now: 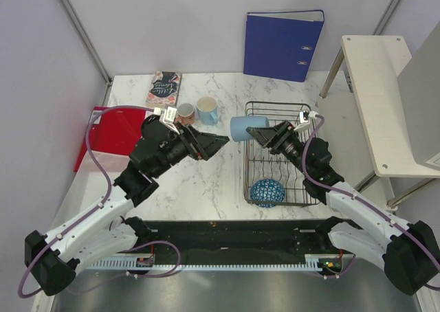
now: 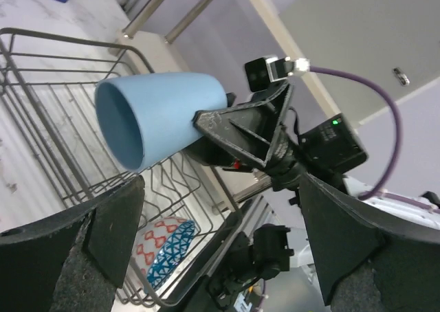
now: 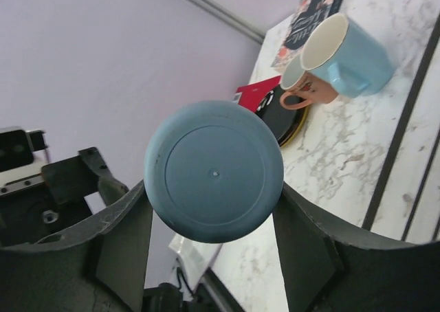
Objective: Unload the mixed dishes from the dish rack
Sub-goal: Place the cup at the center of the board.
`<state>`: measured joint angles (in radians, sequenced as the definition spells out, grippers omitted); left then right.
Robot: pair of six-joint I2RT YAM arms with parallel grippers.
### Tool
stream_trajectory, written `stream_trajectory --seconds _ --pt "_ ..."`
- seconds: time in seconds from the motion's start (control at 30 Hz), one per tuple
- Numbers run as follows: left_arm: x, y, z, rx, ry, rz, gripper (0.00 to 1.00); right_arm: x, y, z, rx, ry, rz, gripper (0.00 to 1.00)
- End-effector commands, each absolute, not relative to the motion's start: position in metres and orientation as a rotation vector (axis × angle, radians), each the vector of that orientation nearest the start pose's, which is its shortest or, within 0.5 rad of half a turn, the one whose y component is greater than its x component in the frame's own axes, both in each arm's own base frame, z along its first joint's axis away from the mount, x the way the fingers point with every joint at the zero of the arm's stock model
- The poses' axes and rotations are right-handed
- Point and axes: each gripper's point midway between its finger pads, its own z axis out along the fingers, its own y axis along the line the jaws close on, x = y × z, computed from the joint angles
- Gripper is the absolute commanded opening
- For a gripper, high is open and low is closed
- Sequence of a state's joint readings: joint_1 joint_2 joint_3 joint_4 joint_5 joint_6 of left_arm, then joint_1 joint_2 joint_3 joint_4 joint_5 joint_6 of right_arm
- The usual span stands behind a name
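Held mug: a blue mug (image 2: 161,116) hangs on its side in the air over the left rim of the dish rack (image 1: 292,162), mouth turned toward the left arm, flat base toward the right wrist camera.
Right gripper (image 1: 256,132): closed onto the mug's body near the base, one finger down each flank.
Left gripper (image 1: 221,146): spread wide and empty, its fingers pointing at the mug's mouth but not touching it.
Likely handling: it looks like matte plastic, so rigid, smooth enough to slip, light and unlikely to break if dropped onto the wires or the marble.
Handle: none shows in any view; it may be hidden behind the fingers, so this cannot be told.
Where to grip: judged best across the wall close to the mouth, ahead of the right fingers, or with one finger inside the rim.
In the rack: a blue net-patterned bowl (image 1: 267,192) sits in the near-left corner.
On the table: a second blue mug (image 1: 207,109) and a salmon-orange cup (image 1: 185,111) stand just beside each other; a black dish (image 3: 285,116) lies partly hidden beyond them.
Surroundings: a book (image 1: 165,88), a red board (image 1: 110,130) and a blue binder (image 1: 283,44).
In the way: the rack's left wall lies under the mug, and the two grippers are close.
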<state>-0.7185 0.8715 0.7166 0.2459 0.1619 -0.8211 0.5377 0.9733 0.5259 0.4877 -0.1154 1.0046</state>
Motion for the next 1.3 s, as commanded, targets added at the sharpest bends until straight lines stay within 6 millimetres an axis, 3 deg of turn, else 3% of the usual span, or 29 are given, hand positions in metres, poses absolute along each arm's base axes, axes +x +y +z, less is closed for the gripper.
stream_trajectory --seconds 0.0,0.5,0.6,0.63,0.87,0.9,0.97,1.0,1.03,1.07,1.1,1.13,1.17,1.2,1.23,1.27 --pt "0.2 -0.276 0.367 0.125 1.457 -1.579 0.98 0.257 0.247 0.317 0.202 1.435 1.616 0.0" --pt "0.218 -0.299 0.342 0.133 1.573 -1.61 0.89 0.233 0.259 0.33 0.046 1.38 1.748 0.0" --pt "0.219 -0.301 0.342 0.138 1.57 -1.617 0.82 0.233 0.261 0.325 0.036 1.394 1.758 0.0" --pt "0.219 -0.301 0.341 0.141 1.573 -1.618 0.74 0.233 0.262 0.324 0.036 1.397 1.758 0.0" --pt "0.22 -0.306 0.338 0.163 1.593 -1.625 0.47 0.232 0.268 0.313 0.005 1.446 1.762 0.0" --pt "0.22 -0.308 0.337 0.169 1.595 -1.627 0.4 0.233 0.268 0.31 0.008 1.458 1.756 0.0" --pt "0.219 -0.308 0.342 0.197 1.581 -1.621 0.05 0.237 0.268 0.306 0.009 1.475 1.719 0.0" --pt "0.221 -0.308 0.337 0.194 1.613 -1.602 0.02 0.244 0.268 0.294 0.045 1.546 1.675 0.04" --pt "0.226 -0.304 0.339 0.191 1.607 -1.562 0.02 0.247 0.266 0.293 0.05 1.564 1.629 0.23" --pt "0.229 -0.302 0.347 0.192 1.598 -1.54 0.02 0.258 0.262 0.288 0.097 1.593 1.554 0.42" --pt "0.233 -0.298 0.341 0.175 1.641 -1.503 0.02 0.267 0.258 0.272 0.105 1.7 1.427 0.81" --pt "0.244 -0.29 0.339 0.159 1.659 -1.43 0.02 0.272 0.25 0.272 0.131 1.731 1.34 0.96" --pt "0.253 -0.285 0.355 0.148 1.651 -1.387 0.02 0.289 0.232 0.266 0.232 1.752 1.18 0.98" --pt "0.263 -0.28 0.357 0.127 1.68 -1.329 0.02 0.292 0.219 0.258 0.219 1.825 1.035 0.98" --pt "0.283 -0.26 0.327 0.056 1.839 -1.174 0.02 0.296 0.209 0.257 0.238 1.843 0.951 0.98" --pt "0.302 -0.254 0.343 0.035 1.845 -1.125 0.02 0.301 0.2 0.258 0.25 1.849 0.875 0.98"
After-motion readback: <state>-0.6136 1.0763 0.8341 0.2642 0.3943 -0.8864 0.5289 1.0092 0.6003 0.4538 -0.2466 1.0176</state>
